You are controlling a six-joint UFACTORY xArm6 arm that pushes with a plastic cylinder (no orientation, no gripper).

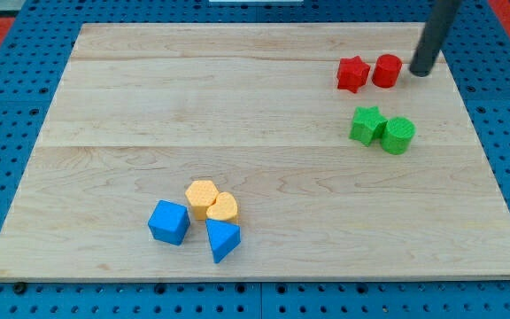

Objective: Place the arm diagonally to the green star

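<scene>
Nearest, on the pale wooden board (104, 177), a blue cube (168, 221), blue wedge (222, 239), yellow hexagon (202, 197) and yellow heart (222, 208) cluster. Farther right, the ridged green star (367, 125) touches a green cylinder (397, 135). Beyond — red star (352, 73), red cylinder (387, 71), then my tip (420, 72), a gripperless rod up-right of the green star — blue pegboard (7, 97) around.

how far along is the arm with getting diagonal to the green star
Nearly done, it seems. My tip already sits toward the view's top right of the green star, just right of the red cylinder and apart from the star. In hand: it rests beside the red pair, touching no green block. Left: perhaps a small slide toward the star's corner, avoiding the green cylinder.
</scene>
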